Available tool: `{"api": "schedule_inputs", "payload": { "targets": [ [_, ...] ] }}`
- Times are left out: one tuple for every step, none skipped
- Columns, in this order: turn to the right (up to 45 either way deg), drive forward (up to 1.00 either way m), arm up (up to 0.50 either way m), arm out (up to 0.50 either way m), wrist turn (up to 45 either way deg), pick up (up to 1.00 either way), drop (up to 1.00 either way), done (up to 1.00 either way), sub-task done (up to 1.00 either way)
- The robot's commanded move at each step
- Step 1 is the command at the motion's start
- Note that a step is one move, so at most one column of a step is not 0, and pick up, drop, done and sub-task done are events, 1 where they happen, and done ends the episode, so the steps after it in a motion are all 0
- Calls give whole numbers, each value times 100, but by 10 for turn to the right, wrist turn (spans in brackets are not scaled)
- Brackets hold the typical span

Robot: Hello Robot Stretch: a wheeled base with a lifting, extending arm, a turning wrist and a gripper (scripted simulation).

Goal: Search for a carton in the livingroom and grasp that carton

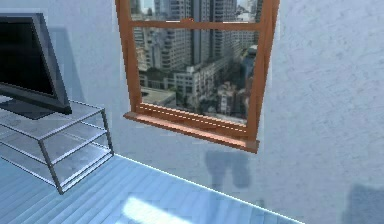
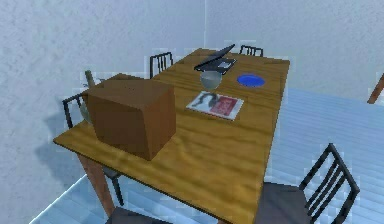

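Note:
A large brown carton stands on the near left part of a wooden dining table in the arm side view. Its top and two side faces show, and it sits close to the table's left edge.
On the table lie a magazine, a blue plate and a half-folded laptop. Dark chairs stand around it. In the forward view a television sits on a glass stand at the left, beside a wood-framed window with a city outside.

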Motion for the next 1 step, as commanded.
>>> {"api": "schedule_inputs", "payload": {
  "targets": [
    [0, 0, 38, 0, 0, 0, 0, 0, 0]
  ]
}}
